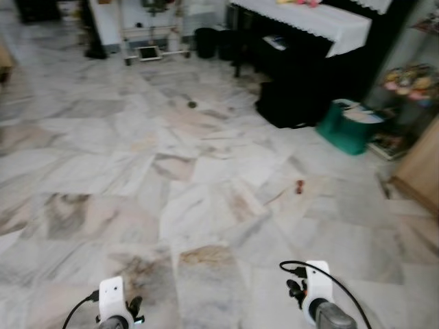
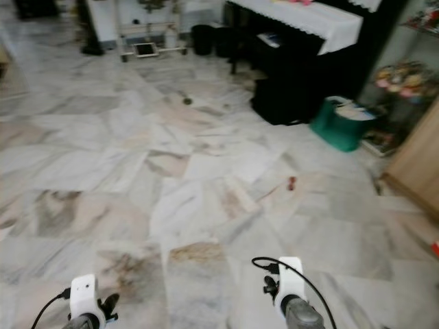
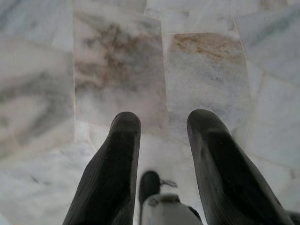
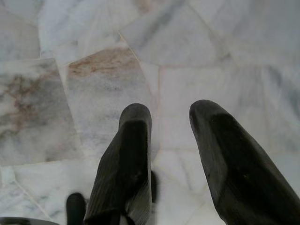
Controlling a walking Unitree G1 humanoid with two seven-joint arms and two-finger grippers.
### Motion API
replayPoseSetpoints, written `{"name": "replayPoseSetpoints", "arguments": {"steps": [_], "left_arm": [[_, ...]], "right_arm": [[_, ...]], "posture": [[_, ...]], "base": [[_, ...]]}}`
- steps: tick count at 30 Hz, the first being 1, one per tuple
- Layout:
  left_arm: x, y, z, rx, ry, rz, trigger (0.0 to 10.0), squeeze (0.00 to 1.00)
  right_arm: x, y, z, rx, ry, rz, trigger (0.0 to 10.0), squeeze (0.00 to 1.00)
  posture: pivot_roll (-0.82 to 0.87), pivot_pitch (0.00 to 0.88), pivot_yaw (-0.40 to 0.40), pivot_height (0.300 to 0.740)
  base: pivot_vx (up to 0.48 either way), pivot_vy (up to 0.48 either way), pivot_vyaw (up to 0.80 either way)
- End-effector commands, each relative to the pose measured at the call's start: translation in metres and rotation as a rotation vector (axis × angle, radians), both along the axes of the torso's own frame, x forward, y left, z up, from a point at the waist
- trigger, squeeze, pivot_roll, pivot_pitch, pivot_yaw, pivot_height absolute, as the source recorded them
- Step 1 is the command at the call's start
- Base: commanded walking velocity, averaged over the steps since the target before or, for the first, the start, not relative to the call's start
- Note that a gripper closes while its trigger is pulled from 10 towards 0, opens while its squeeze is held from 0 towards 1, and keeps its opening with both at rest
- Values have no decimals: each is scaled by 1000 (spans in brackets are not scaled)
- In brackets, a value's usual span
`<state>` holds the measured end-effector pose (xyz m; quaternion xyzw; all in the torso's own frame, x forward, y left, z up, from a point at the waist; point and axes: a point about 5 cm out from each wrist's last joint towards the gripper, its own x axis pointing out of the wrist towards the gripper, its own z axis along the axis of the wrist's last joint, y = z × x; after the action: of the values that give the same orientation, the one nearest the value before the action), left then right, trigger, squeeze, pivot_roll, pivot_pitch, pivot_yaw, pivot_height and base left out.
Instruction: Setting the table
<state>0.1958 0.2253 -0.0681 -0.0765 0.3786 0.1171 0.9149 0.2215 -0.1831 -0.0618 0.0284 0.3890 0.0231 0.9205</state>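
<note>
Both arms hang low at the bottom edge of the head views, above a marble floor (image 1: 206, 205). My left gripper (image 3: 161, 123) points down at the floor tiles, its two black fingers (image 3: 117, 159) apart with nothing between them. My right gripper (image 4: 171, 115) is likewise open and empty over the floor. The left wrist (image 1: 113, 301) and the right wrist (image 1: 317, 291) show as white housings with black cables. No tableware or dining table can be made out.
A black piano (image 1: 302, 48) with a white cloth stands at the back right, a green bin (image 1: 346, 127) beside it. A wooden cabinet (image 1: 422, 164) is at the right edge. A small red object (image 1: 300, 185) and a dark spot (image 1: 192, 104) lie on the floor. A white cart (image 1: 151, 34) stands far back.
</note>
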Motion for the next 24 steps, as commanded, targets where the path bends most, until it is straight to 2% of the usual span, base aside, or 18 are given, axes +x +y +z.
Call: {"name": "replayPoseSetpoints", "arguments": {"steps": [1, 24], "left_arm": [[2, -3, 0, -8, -3, -5, 10000, 0], [3, -3, 1, -16, -9, -12, 10000, 0]], "right_arm": [[-1, -7, 0, -22, 7, -8, 10000, 0], [-2, -8, -1, -35, 6, -14, 10000, 0]], "posture": [[-17, 0, 2, 740], [-16, 0, 4, 740]], "base": [[0, 0, -731], [0, 0, -722]]}}
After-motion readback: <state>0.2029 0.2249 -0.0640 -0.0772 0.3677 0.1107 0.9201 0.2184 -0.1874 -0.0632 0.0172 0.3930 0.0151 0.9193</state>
